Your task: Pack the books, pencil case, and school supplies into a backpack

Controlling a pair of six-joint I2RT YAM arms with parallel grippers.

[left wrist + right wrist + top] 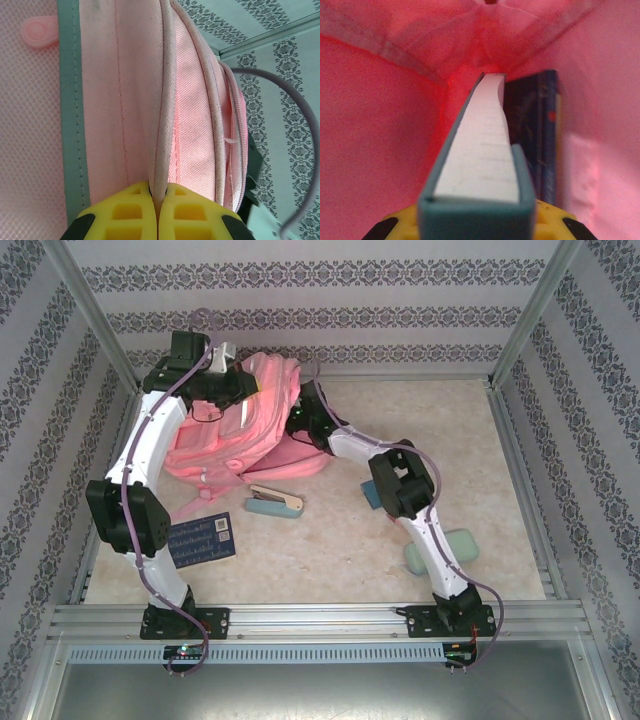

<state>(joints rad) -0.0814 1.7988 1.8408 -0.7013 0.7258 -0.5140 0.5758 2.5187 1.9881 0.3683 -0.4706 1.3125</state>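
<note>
The pink backpack (250,435) lies at the back left of the table. My left gripper (228,388) is at its top edge. In the left wrist view the yellow fingers (135,210) are shut on a pale trim rim (161,150) of the backpack (115,100). My right gripper (300,428) reaches into the bag's opening. Inside, the right gripper (477,217) is shut on a teal book (480,150) seen edge-on, its white pages up. A dark navy book (542,130) stands just right of it against the pink lining (375,125).
On the table lie a navy book (203,539), a teal and white stapler-like item (275,502), a small teal pad (371,496) half behind my right arm, and a pale green pouch, perhaps the pencil case (445,548). Frame rails (320,618) and patterned walls enclose the table.
</note>
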